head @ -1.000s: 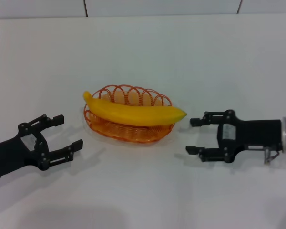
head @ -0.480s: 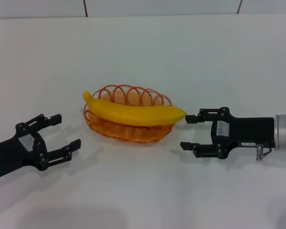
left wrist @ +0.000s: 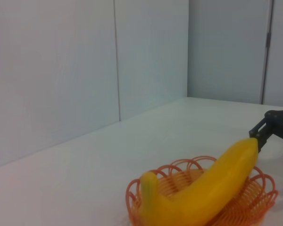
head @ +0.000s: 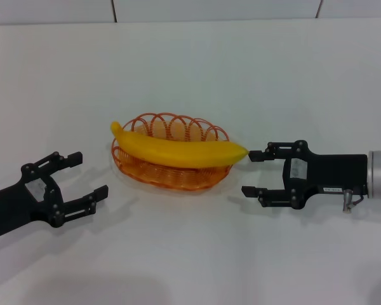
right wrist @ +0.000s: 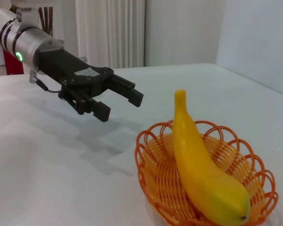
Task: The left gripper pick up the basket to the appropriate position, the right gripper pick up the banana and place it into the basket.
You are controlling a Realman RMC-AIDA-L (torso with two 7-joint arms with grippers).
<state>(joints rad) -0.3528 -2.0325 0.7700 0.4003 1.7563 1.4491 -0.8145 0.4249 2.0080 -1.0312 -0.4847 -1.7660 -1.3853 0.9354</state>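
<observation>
The yellow banana [head: 178, 149] lies lengthwise across the orange wire basket [head: 159, 173] in the middle of the white table, with both ends over the rim. My left gripper [head: 89, 173] is open and empty just above the table, left of the basket and apart from it. My right gripper [head: 249, 173] is open and empty to the right, its far fingertip right beside the banana's pointed end. The left wrist view shows the banana [left wrist: 203, 193] in the basket [left wrist: 264, 200]. The right wrist view shows the banana [right wrist: 198, 174], the basket [right wrist: 148, 162] and the left gripper [right wrist: 120, 104] beyond.
The white table [head: 197, 70] runs to a pale wall at the back. Nothing else stands on it near the basket.
My right gripper has moved left toward the banana's pointed end. My left gripper has hardly moved. Banana and basket have not moved.
</observation>
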